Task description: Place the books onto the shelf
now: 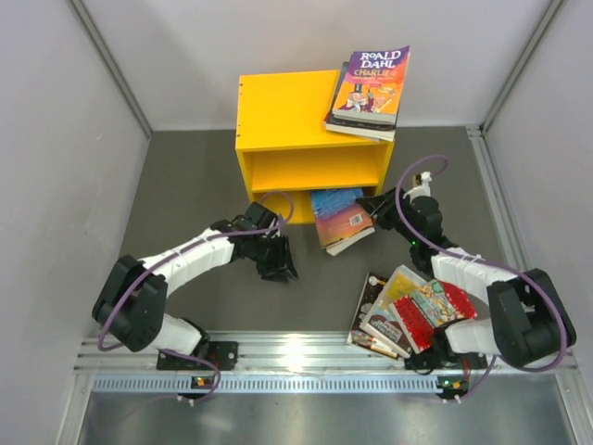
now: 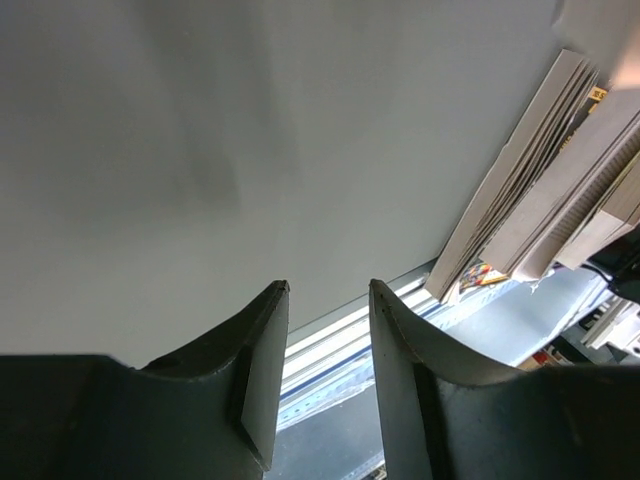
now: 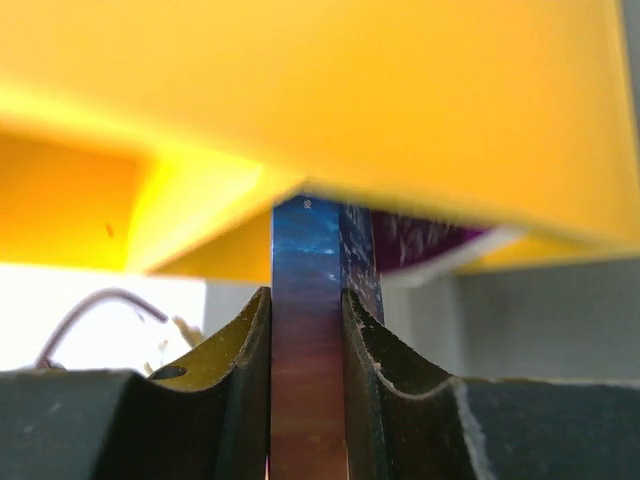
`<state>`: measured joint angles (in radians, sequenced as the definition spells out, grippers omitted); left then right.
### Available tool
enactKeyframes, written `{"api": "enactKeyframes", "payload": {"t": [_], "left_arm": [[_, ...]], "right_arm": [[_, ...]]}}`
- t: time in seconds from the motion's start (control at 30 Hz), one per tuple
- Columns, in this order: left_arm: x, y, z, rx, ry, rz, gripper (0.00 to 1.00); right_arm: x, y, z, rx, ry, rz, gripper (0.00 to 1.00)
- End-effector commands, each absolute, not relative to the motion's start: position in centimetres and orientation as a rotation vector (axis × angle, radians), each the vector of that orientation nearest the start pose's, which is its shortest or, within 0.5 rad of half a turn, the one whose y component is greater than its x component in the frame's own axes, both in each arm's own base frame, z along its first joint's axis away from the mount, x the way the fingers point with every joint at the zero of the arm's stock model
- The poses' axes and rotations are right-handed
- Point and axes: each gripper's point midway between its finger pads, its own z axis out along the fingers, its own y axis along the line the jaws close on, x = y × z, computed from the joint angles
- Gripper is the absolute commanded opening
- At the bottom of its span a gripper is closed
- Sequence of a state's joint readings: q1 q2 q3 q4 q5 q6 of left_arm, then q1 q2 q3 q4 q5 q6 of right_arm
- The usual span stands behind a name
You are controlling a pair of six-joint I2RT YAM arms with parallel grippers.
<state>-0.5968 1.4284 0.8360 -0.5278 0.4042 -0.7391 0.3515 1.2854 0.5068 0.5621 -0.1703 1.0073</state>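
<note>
My right tool (image 1: pixel 374 209) is clamped on the thin dark-blue paperback book (image 1: pixel 339 217), its far end just inside the lower compartment of the bright yellow wooden shelf (image 1: pixel 278 116). Next I must push it deeper, level. My left tool (image 1: pixel 278 264) hangs slightly apart, empty, over the grey bench (image 1: pixel 185 185).

My yellow shelf (image 1: pixel 283 120) is standing mid-table, carrying the Roald Dahl paperback (image 1: pixel 372 85) stacked on its top. A blue book (image 1: pixel 339 216) is leaning halfway into the lower compartment (spine pinched edge-on), while more paperbacks (image 1: pixel 408 311) are lying fanned nearby.
</note>
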Motion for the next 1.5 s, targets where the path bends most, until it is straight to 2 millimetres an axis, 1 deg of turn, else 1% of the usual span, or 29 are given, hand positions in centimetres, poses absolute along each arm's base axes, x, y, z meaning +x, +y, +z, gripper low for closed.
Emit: {"api": "enactKeyframes", "payload": {"t": [0.0,0.03,0.1,0.13,0.17,0.2,0.23,0.43,0.47,0.5,0.53,0.57,0.63,0.73,0.8,0.9,0.97,1.03,1.1,1.13,1.17,1.2,1.27,1.3,1.33,1.37,1.4,1.43,1.47], "left_arm": [[19.3,-24.1,7.8,-0.027,2.893,-0.841,0.43],[19.5,-24.2,8.0,-0.014,2.890,-0.838,0.43],[19.5,-24.1,7.7,-0.006,2.907,-0.803,0.42],[19.8,-24.4,7.9,0.012,2.899,-0.794,0.42],[19.6,-24.3,7.9,0.027,2.908,-0.767,0.41],[19.7,-24.4,7.8,0.034,2.913,-0.753,0.41],[20.0,-24.7,8.0,0.049,2.905,-0.752,0.41],[19.8,-25.1,7.6,0.080,2.934,-0.703,0.39],[19.7,-25.1,7.6,0.079,2.934,-0.702,0.39],[19.7,-25.1,7.5,0.078,2.937,-0.698,0.39],[19.8,-25.1,7.6,0.076,2.933,-0.696,0.38],[19.8,-25.0,7.6,0.069,2.935,-0.695,0.39],[19.7,-25.0,7.4,0.067,2.940,-0.691,0.38],[19.7,-25.0,7.3,0.066,2.942,-0.686,0.38],[19.7,-24.9,7.3,0.068,2.943,-0.685,0.38],[19.7,-25.0,7.2,0.068,2.942,-0.695,0.37],[19.6,-25.1,7.1,0.068,2.943,-0.704,0.37],[19.5,-25.1,7.1,0.064,2.943,-0.712,0.37],[19.4,-25.2,7.1,0.064,2.941,-0.724,0.37],[19.3,-25.2,7.0,0.063,2.943,-0.728,0.37],[19.3,-25.3,7.0,0.062,2.940,-0.732,0.37],[19.3,-25.3,7.0,0.059,2.937,-0.738,0.37],[19.2,-25.3,7.0,0.058,2.935,-0.742,0.37],[19.2,-25.3,7.0,0.056,2.932,-0.745,0.37],[19.2,-25.3,7.0,0.054,2.931,-0.746,0.37],[19.2,-25.2,7.1,0.053,2.927,-0.748,0.37],[19.1,-25.2,7.0,0.048,2.927,-0.748,0.37],[19.1,-25.2,7.1,0.048,2.924,-0.748,0.37],[19.1,-25.2,7.2,0.050,2.917,-0.754,0.37]], "right_arm": [[37.7,18.0,26.7,0.466,1.465,1.273,0.00],[38.2,17.9,25.8,0.489,1.482,1.269,0.00],[38.9,17.5,25.1,0.518,1.482,1.257,0.00],[39.4,17.4,23.9,0.555,1.502,1.257,0.00],[39.8,17.4,23.5,0.568,1.507,1.260,0.00],[40.0,17.5,23.3,0.572,1.504,1.268,0.00],[40.7,17.5,22.3,0.602,1.521,1.263,0.00],[42.9,18.1,19.6,0.680,1.573,1.273,0.00],[43.1,18.2,19.3,0.687,1.588,1.273,0.05],[43.3,18.3,19.0,0.691,1.603,1.272,0.18],[43.4,18.4,19.0,0.687,1.612,1.274,0.46],[43.4,18.4,18.3,0.707,1.641,1.258,0.54],[43.2,18.2,17.9,0.713,1.657,1.242,0.66],[42.4,17.4,17.0,0.740,1.691,1.194,0.70],[41.7,16.9,16.1,0.752,1.727,1.163,0.71],[40.7,15.6,15.3,0.751,1.784,1.075,0.73],[39.8,14.1,14.0,0.760,1.862,0.959,0.74],[38.8,12.7,13.6,0.737,1.912,0.856,0.75],[38.2,11.3,13.4,0.743,1.934,0.778,0.76],[38.0,10.5,14.2,0.709,1.926,0.743,0.77],[37.4,10.2,13.8,0.705,1.957,0.718,0.76],[37.1,10.0,14.6,0.659,1.958,0.693,0.76],[35.9,10.4,14.3,0.618,2.014,0.693,0.55],[35.2,10.6,13.9,0.597,2.038,0.701,0.46],[34.4,11.2,14.0,0.575,2.048,0.728,0.32],[33.4,11.8,13.5,0.560,2.083,0.739,0.27],[32.2,12.1,12.8,0.547,2.104,0.749,0.13],[31.0,13.1,12.3,0.524,2.135,0.773,0.07],[30.1,13.5,11.7,0.520,2.153,0.783,0.01]]}}
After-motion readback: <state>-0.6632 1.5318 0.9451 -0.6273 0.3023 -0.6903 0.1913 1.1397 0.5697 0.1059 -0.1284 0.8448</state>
